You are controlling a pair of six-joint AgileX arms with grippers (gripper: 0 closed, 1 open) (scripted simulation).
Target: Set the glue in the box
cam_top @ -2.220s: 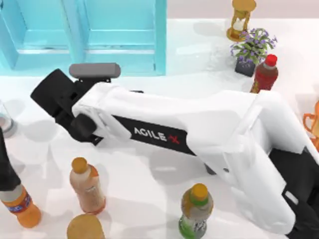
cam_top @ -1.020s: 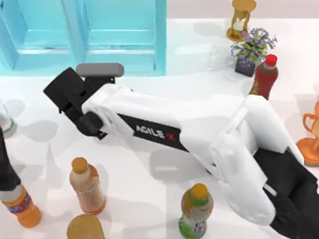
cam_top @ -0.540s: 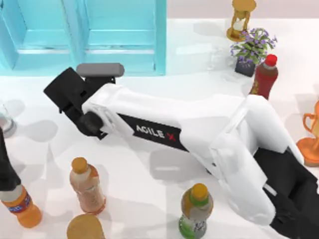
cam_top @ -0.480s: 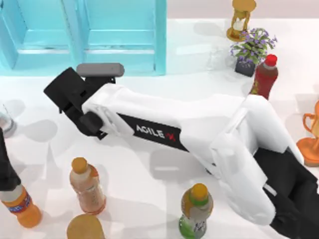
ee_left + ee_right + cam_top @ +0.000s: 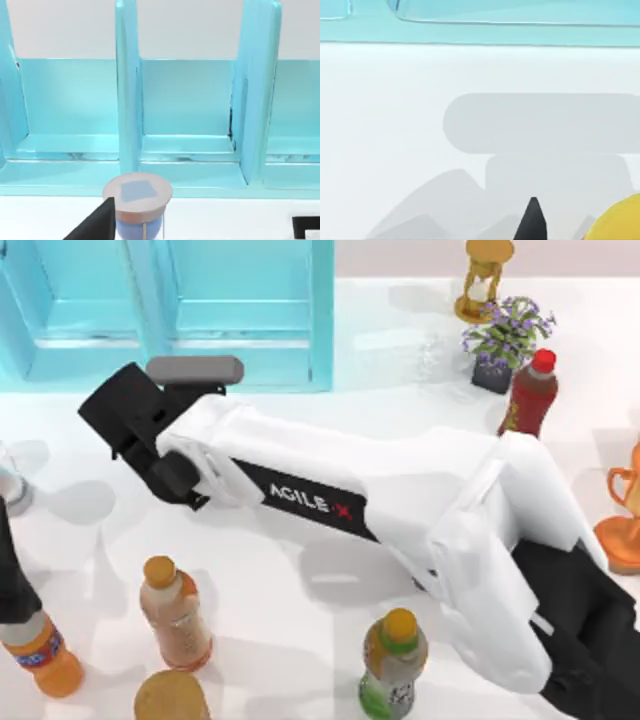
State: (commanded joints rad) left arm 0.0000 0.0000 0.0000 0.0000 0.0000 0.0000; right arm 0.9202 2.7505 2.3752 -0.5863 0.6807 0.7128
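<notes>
- The box (image 5: 322,310), turquoise and split by dividers, fills the far left of the table (image 5: 300,640); from the left wrist its three compartments (image 5: 187,100) face the camera
- The right arm (image 5: 400,510), white with the AgileX mark, stretches from the near right toward the box, its black wrist just short of the box's front wall
- The right gripper (image 5: 534,220) hangs near the box's front edge; one dark fingertip shows and I cannot tell whether the fingers are apart or together
- The glue (image 5: 620,220) appears as a yellow curve right beside that fingertip, outside the box, low over the white table
- The left arm (image 5: 12,570) sits parked well in front of the box's left end
- Drink bottles (image 5: 175,612) stand well in front of the box
- A red bottle (image 5: 528,392), a plant (image 5: 505,340) and an hourglass (image 5: 485,278) stand right of the box
- A cup (image 5: 137,202) stands just before the box
</notes>
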